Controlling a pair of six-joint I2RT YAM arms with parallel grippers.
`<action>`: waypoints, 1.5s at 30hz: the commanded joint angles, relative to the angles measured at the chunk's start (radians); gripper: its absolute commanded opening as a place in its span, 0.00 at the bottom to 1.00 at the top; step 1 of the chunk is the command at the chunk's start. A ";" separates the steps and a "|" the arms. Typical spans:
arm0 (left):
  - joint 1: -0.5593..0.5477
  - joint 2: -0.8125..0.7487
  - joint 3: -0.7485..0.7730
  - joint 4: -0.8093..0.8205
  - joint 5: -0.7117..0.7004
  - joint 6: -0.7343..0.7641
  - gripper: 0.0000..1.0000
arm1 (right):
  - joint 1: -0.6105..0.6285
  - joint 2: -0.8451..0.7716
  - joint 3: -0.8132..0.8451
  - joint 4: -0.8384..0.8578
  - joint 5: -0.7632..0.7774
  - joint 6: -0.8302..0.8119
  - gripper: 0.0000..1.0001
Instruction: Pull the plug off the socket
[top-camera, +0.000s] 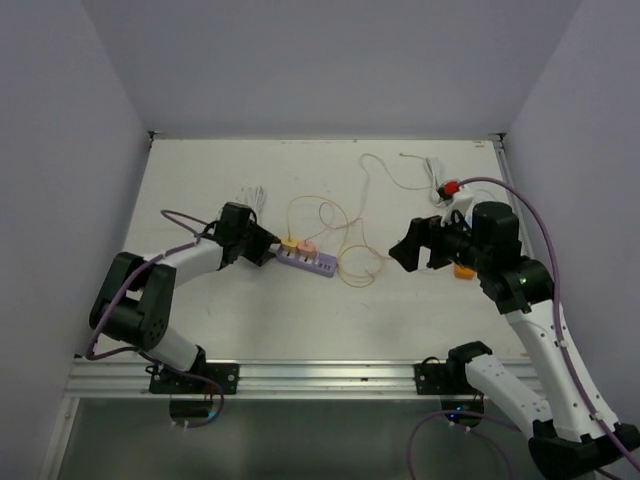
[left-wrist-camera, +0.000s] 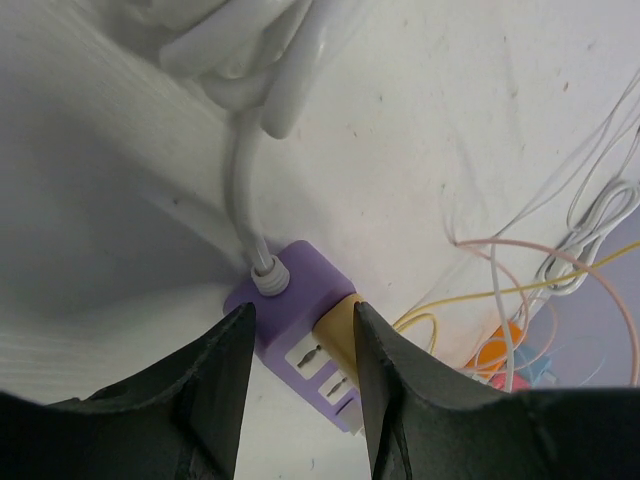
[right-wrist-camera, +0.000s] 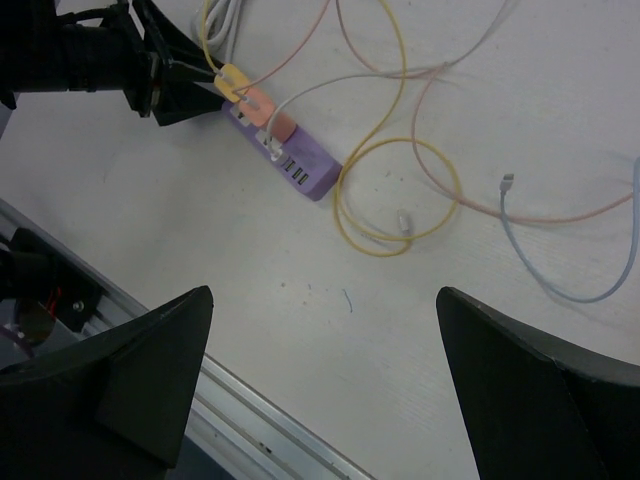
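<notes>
A purple power strip lies on the white table with a yellow plug and a pink plug in its sockets. My left gripper is at the strip's left end. In the left wrist view its jaws straddle the strip, one finger on the purple side and the other against the yellow plug, closed on it. My right gripper is wide open and empty, raised to the right of the strip. In the right wrist view the strip is far ahead.
A yellow cable loop lies just right of the strip. Thin white and pink cables run to the back, near a red object. An orange object sits under my right arm. A metal rail edges the near side.
</notes>
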 joint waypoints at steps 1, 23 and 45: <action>-0.106 0.002 -0.001 0.057 -0.013 -0.050 0.48 | 0.019 0.013 -0.018 -0.013 -0.046 0.013 0.99; -0.260 -0.270 0.051 0.071 -0.036 0.897 0.86 | 0.239 0.073 -0.147 0.047 0.302 0.247 0.99; -0.372 -0.095 0.137 0.171 -0.184 0.859 0.60 | 0.548 0.214 -0.159 0.101 0.730 0.537 0.97</action>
